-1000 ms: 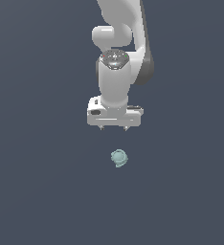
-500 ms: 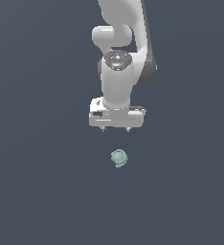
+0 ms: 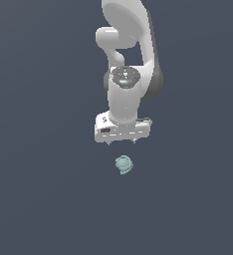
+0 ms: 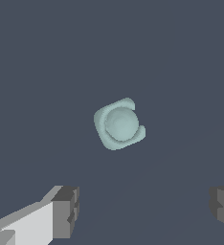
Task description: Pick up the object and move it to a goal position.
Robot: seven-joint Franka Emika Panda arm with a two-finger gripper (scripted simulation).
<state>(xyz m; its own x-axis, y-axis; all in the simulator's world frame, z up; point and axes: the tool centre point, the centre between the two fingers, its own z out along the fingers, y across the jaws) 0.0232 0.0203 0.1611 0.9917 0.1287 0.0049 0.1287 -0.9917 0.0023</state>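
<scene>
The object (image 3: 124,164) is a small pale teal-green ridged lump lying on the dark grey floor. In the wrist view it (image 4: 119,124) shows as a rounded dome inside a squarish cup rim. My white gripper (image 3: 122,142) hangs a little above and behind it, fingers pointing down, not touching it. The jaws stand wide open and empty. In the wrist view the two grey fingertips (image 4: 66,212) sit far apart, with the object beyond the gap between them.
The flat dark grey floor (image 3: 44,189) fills both views. The white arm (image 3: 126,55) rises above the gripper. No other object shows.
The gripper has come down a little toward the object and shifted slightly to the exterior view's right. The object has not moved.
</scene>
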